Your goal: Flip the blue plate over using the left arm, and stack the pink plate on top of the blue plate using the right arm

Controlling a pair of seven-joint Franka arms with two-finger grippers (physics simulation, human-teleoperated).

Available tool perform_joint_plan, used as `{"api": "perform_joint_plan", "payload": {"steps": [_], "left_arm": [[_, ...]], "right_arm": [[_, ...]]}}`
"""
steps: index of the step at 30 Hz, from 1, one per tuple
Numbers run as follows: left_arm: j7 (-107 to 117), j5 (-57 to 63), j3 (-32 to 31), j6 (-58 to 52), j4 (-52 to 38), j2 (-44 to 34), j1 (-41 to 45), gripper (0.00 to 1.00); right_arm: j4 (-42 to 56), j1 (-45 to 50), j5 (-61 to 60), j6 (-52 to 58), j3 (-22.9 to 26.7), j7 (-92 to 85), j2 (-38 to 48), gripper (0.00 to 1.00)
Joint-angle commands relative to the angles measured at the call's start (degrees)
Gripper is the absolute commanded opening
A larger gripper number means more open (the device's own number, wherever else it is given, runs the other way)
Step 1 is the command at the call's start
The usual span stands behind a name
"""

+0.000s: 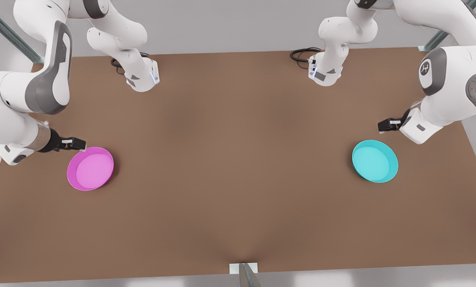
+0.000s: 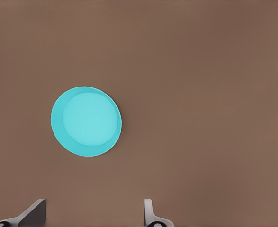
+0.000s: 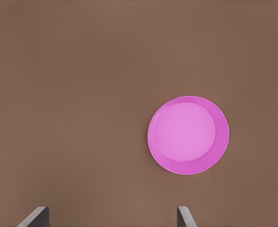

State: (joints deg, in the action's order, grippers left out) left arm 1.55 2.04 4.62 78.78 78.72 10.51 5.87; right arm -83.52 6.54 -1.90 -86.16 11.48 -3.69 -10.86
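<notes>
Left gripper [image 1: 382, 126]: hangs above the table [image 1: 238, 159] just off the blue plate's far rim, on the front view's right; fingers [image 2: 150, 213] spread wide with nothing between them.
Right gripper [image 1: 78, 144]: at the pink plate's far-left rim in the front view; fingers [image 3: 185, 217] parted and empty; whether a tip touches the rim cannot be told.
Blue plate [image 1: 375, 161]: flat on the table, hollow side up, near the table's right edge in the front view.
Pink plate [image 1: 90, 168]: hollow side up, well apart from the blue plate, toward the opposite table edge.
Open room: a wide bare stretch of table lies between the two plates, and more bare board toward the near edge.
Cut off: both arms' upper links run out of the front view; both wrist views cut off the finger bases.
</notes>
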Motion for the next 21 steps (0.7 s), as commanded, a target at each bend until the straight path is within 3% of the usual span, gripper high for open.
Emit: {"api": "perform_joint_plan", "payload": {"steps": [1,4,7,11,14,21], "left_arm": [[1.6,-0.8,0.3,1.0,-0.2,0.4,-0.1,1.0],[1.1,-4.0,4.3,1.8,0.9,5.3,-2.6,1.0],[-29.7,-10.4,4.7,20.1,9.6,12.4,-16.9,1.0],[-47.0,-14.9,5.7,44.9,25.2,15.0,-21.2,1.0],[-52.6,-16.7,5.7,50.5,25.6,18.9,-23.3,1.0],[-52.6,-21.3,6.1,50.3,27.5,23.5,-25.8,1.0]], "right_arm": [[-0.1,0.0,0.1,-3.5,0.0,-1.8,0.0,1.0],[0.0,0.0,0.1,-3.5,0.0,-1.8,0.0,1.0],[0.1,-6.2,-0.1,-7.3,0.5,-10.0,-5.0,1.0],[-0.4,-13.9,-1.0,-10.5,0.5,-19.6,-12.9,1.0],[-0.3,-16.8,-1.3,-15.0,0.4,-22.0,-17.5,1.0],[-0.4,-21.9,-7.4,-19.7,0.5,-31.6,-23.8,1.0]]}}
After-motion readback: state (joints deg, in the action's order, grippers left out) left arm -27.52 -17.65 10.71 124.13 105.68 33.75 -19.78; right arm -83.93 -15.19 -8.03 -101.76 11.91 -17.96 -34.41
